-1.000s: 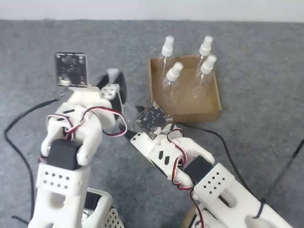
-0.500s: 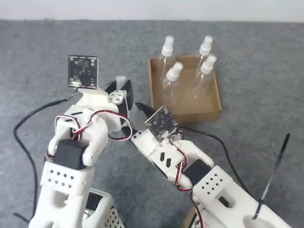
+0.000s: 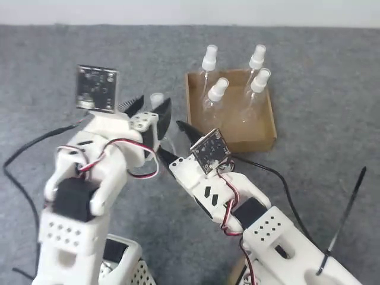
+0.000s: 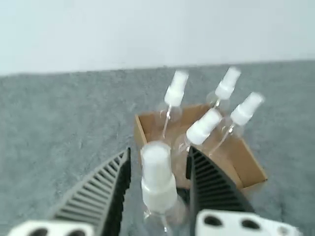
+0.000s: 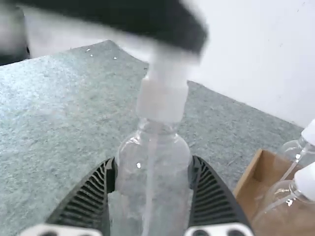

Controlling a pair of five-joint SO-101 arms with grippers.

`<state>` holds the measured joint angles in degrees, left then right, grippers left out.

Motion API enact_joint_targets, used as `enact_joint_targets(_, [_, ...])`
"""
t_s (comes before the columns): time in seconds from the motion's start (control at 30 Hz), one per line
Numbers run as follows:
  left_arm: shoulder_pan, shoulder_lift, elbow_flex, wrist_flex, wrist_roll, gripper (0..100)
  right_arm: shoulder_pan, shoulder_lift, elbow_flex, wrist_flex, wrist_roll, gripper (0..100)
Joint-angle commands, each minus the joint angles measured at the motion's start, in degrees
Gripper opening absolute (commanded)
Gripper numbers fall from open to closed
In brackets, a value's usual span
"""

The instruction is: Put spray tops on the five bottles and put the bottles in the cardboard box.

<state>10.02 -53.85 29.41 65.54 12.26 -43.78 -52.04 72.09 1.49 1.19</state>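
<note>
High view: the left tool (image 3: 152, 102) has its jaws apart, one on each side of the spray top (image 3: 157, 98) of the fifth bottle (image 3: 168, 140). The right tool (image 3: 171, 140) sits lower on that bottle, its jaws on either side of the clear body. The bottle is held up off the grey worktop (image 3: 320, 77), its long axis tilted. The cardboard box (image 3: 249, 144) lies just beyond the right tool, on the side away from the left arm. It holds the four capped bottles (image 3: 217, 95).

Left wrist view: the left tool (image 4: 157, 157) is spread. A gap shows between each jaw and the spray top (image 4: 157, 172), so it grips nothing. The box (image 4: 141, 132) lies straight ahead, past the top.

Right wrist view: the right tool (image 5: 152, 169) is clamped on the fifth bottle (image 5: 152, 196), both jaws pressed against its sides. A corner of the box (image 5: 248, 177) shows ahead and off to one side.

With the top seated, the next step looks like the left tool opening away from the top. The right arm holds the bottle and is the arm nearer the box. The left jaws probably need to clear the top before the bottle moves.
</note>
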Motion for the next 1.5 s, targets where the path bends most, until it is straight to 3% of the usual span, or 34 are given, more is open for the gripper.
enact_joint_targets(0.0, [-3.2, -0.4, -9.0, 0.8, -0.6, 17, 0.4, -2.2, -1.1, -1.5, -0.4, 0.6])
enact_joint_targets(0.13, [-7.8, 0.4, -8.7, -5.5, -0.6, 17, 0.4, -2.2, -1.1, -1.5, -0.4, 0.6])
enact_joint_targets(0.53, [-7.9, 10.8, -2.5, -6.9, -3.9, 17, 0.4, -2.2, -1.1, -1.4, -0.4, 0.6])
enact_joint_targets(0.8, [-5.4, 3.3, 7.3, -7.4, -7.1, 17, 0.4, -2.2, -1.1, -1.4, -0.4, 0.6])
enact_joint_targets(1.1, [-5.5, -5.0, 0.6, -0.3, -7.2, 17, 0.7, -2.1, -1.1, -1.4, -0.4, 0.6])
enact_joint_targets(1.33, [-17.0, -10.5, 3.6, -0.1, -6.9, 17, 0.7, -2.1, -1.1, -1.4, -0.4, 0.6])
enact_joint_targets(1.47, [-17.0, -13.8, 14.9, -1.9, -7.3, 17, 2.2, -2.1, -1.6, -0.6, -0.4, 0.6])
